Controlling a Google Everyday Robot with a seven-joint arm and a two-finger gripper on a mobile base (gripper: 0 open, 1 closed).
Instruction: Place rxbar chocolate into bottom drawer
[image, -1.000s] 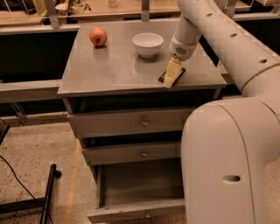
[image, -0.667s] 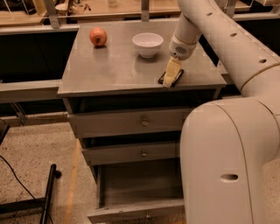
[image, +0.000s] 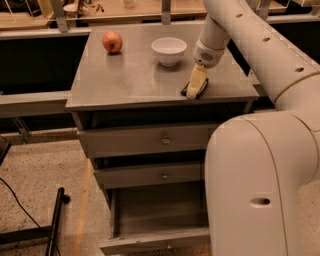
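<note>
The rxbar chocolate (image: 184, 91) is a small black bar lying near the front right edge of the grey cabinet top (image: 130, 75). My gripper (image: 196, 85) hangs from the white arm, points down and sits right on the bar, hiding most of it. Black wrapper shows on both sides of the gripper. The bottom drawer (image: 155, 207) is pulled open below the two upper drawers, and its tray looks empty.
A white bowl (image: 168, 49) stands at the back of the top, just behind and left of the gripper. A red apple (image: 112, 41) sits at the back left. The robot's white body (image: 260, 185) fills the right foreground. A black stand leg (image: 54, 225) lies on the floor at left.
The gripper has closed over the bar. Nothing else has moved.
</note>
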